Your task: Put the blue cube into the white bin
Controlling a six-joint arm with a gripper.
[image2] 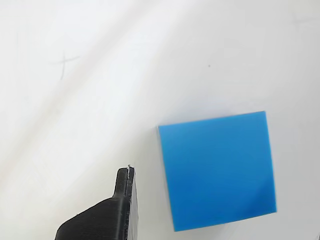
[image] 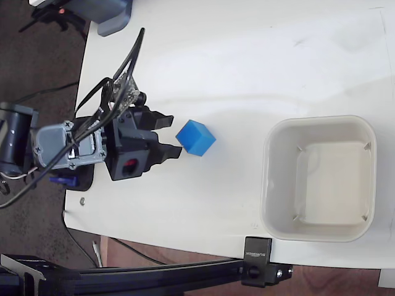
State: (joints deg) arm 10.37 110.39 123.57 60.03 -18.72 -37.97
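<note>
The blue cube [image: 195, 137] rests on the white table, left of centre in the fixed view. Just to its left my gripper [image: 170, 135] is open, the two black fingertips a short way off the cube and not touching it. In the wrist view the blue cube [image2: 217, 170] fills the lower right, and one black finger [image2: 119, 212] stands to its left with a narrow gap between; the other finger is out of frame. The white bin [image: 271, 185] sits at the right of the table, nothing inside it.
Black cables [image: 117, 80] loop over the arm. A grey device [image: 114, 15] sits at the table's top left corner. A black bar with a clamp [image: 259, 266] runs along the lower table edge. The table's left edge [image: 77, 111] lies under the arm.
</note>
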